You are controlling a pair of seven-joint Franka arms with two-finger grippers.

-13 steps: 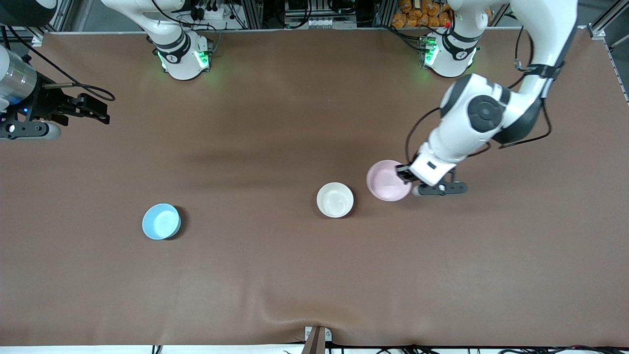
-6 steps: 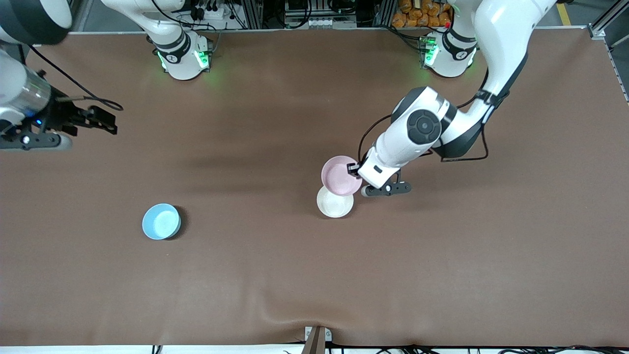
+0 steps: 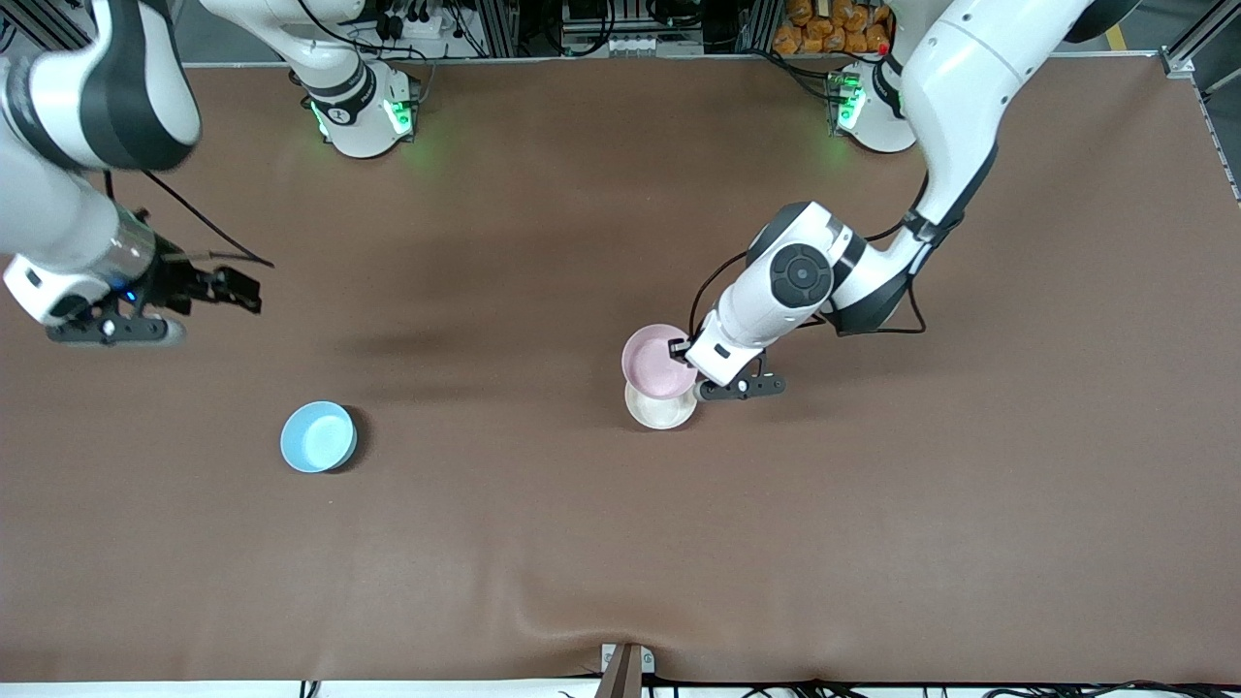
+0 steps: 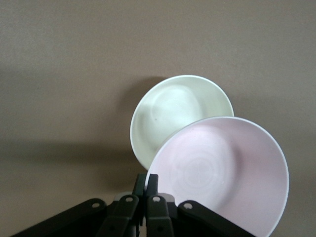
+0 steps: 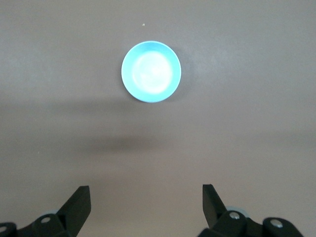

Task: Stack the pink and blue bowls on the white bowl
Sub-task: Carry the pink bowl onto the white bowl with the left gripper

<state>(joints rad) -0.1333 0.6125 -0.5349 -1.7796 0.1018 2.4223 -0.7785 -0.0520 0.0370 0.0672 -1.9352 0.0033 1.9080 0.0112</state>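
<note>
My left gripper (image 3: 682, 351) is shut on the rim of the pink bowl (image 3: 655, 361), holding it in the air over the white bowl (image 3: 659, 409), which it partly covers. In the left wrist view the pink bowl (image 4: 222, 173) overlaps the white bowl (image 4: 173, 111), and the gripper (image 4: 146, 180) pinches the pink rim. The blue bowl (image 3: 317, 436) sits on the table toward the right arm's end. My right gripper (image 3: 244, 291) hangs open over bare table near that end, with the blue bowl (image 5: 151, 71) ahead of its fingers (image 5: 78, 200) in the right wrist view.
A brown mat (image 3: 931, 504) covers the whole table. Both arm bases (image 3: 364, 111) stand at the edge farthest from the front camera. A small bracket (image 3: 625, 669) sits at the nearest table edge.
The left arm has carried the pink bowl toward the right arm's end until it hangs over the white bowl. The right gripper has moved nearer to the blue bowl.
</note>
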